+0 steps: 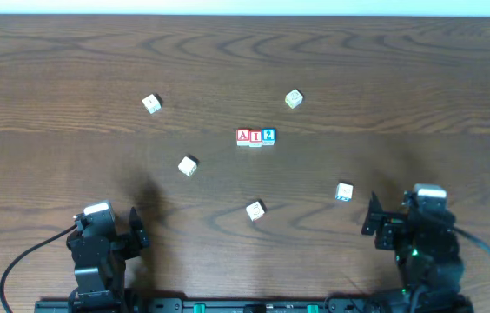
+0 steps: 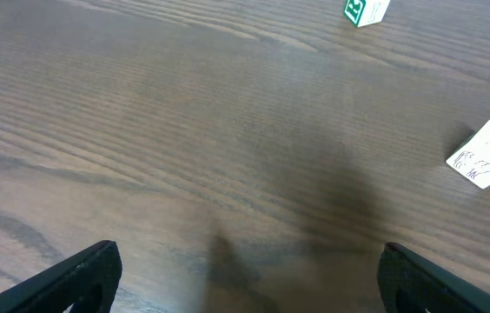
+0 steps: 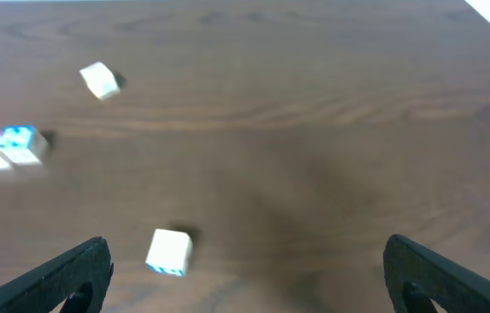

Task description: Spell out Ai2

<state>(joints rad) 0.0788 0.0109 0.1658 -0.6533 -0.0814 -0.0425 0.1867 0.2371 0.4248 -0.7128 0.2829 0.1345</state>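
1. Near the middle of the dark wooden desk, the white red-bordered cube A, white red-bordered cube I and blue-faced cube 2 stood touching in a row.
2. They looked light, rigid and easily nudged; opposite flat sides, taken from above, seemed the best hold.
3. Left gripper and right gripper hung by the near edge, jaws spread wide, empty.
4. Pale spare cubes lay scattered well apart from the row; all desk edges were distant.

Across my dark wood-grain tabletop five pale cubes lie well apart. The far left cube and far right cube sit toward the back; the middle cube, near cube and teal-marked cube lie closer to me.
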